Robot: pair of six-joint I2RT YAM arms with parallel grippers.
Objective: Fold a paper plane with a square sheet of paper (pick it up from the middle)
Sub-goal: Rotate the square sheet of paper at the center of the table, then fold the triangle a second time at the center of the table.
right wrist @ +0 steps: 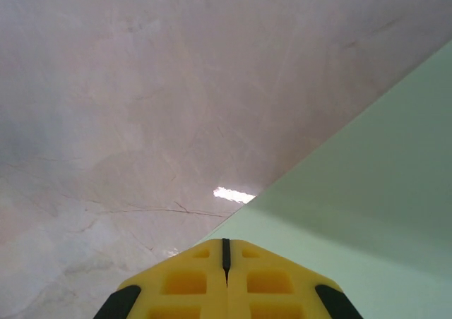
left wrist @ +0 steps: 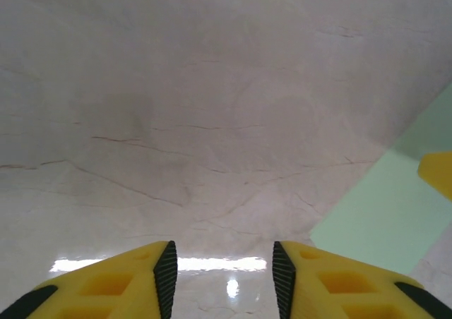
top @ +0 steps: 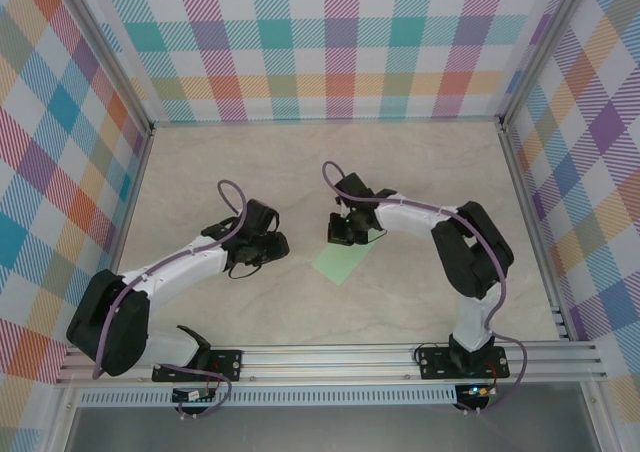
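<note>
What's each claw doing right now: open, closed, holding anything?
Left gripper: open, holding nothing.
Right gripper: shut, with its tips over the green paper; no paper seen between its fingers.

The pale mint-green paper sheet [top: 342,262] lies flat near the middle of the beige marbled table [top: 250,162], a smooth, straight-edged oblong set diagonally, its far right end hidden from above.

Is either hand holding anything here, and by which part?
Left hand is open on nothing. Right hand is shut over the edge of the green paper sheet; whether it pinches that edge or only presses on it cannot be told.
</note>
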